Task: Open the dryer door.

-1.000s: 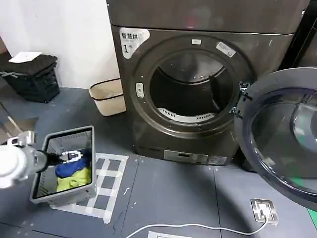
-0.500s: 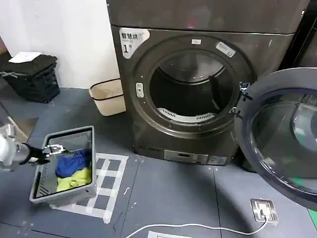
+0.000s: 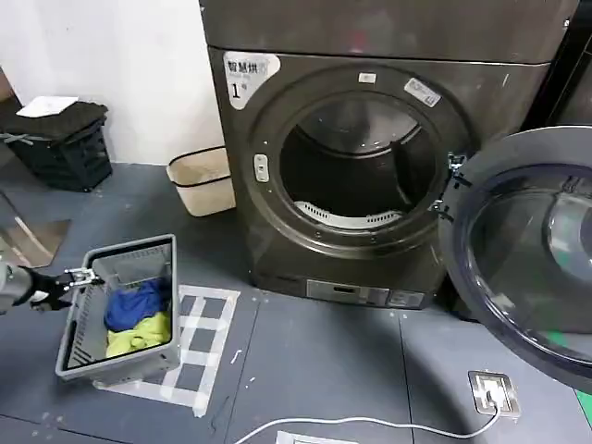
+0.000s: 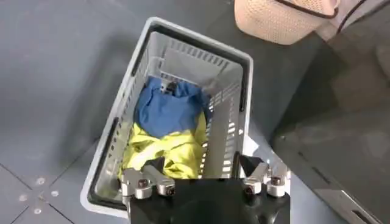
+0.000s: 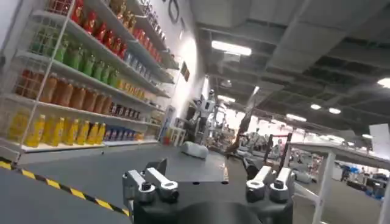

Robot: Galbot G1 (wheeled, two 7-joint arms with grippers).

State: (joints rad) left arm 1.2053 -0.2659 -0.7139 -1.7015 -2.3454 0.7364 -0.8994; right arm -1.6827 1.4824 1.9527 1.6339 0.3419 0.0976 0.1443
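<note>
1. Grey floor (image 3: 314, 370) lay in front of the "1"-stickered dryer (image 3: 370, 166), with a white wall behind, a black crate (image 3: 60, 143) and a beige bin (image 3: 199, 180) to the robot's left, and a white cable (image 3: 370, 425) running across the foreground

2. Dryer door (image 3: 527, 250) stood swung fully out to the robot's right on its hinge, its dark grey back and tinted glass facing the camera, leaving the drum opening (image 3: 356, 171) exposed; its position was unchanged across the last second

3. Left end effector (image 3: 81, 277) had withdrawn over that second: it first hung over the grey laundry basket (image 3: 162, 250), then moved leftward toward the robot's side, and now sat just at the basket's left rim, with most of the arm out at the frame edge

4. Judged from this, the task itself appeared complete, and the left arm's motion read as a retreat to a rest pose rather than a further action on the door

5. In the left wrist view the left end effector's fingers (image 4: 146, 182) were spread apart and held nothing; below them lay the basket with a blue garment (image 4: 167, 106) and a yellow garment (image 4: 161, 149)

6. Right end effector (image 5: 207, 182) was parked well away from the dryer, pointing toward shelving (image 5: 79, 85) stocked with bottles; its fingers stood apart and empty
</note>
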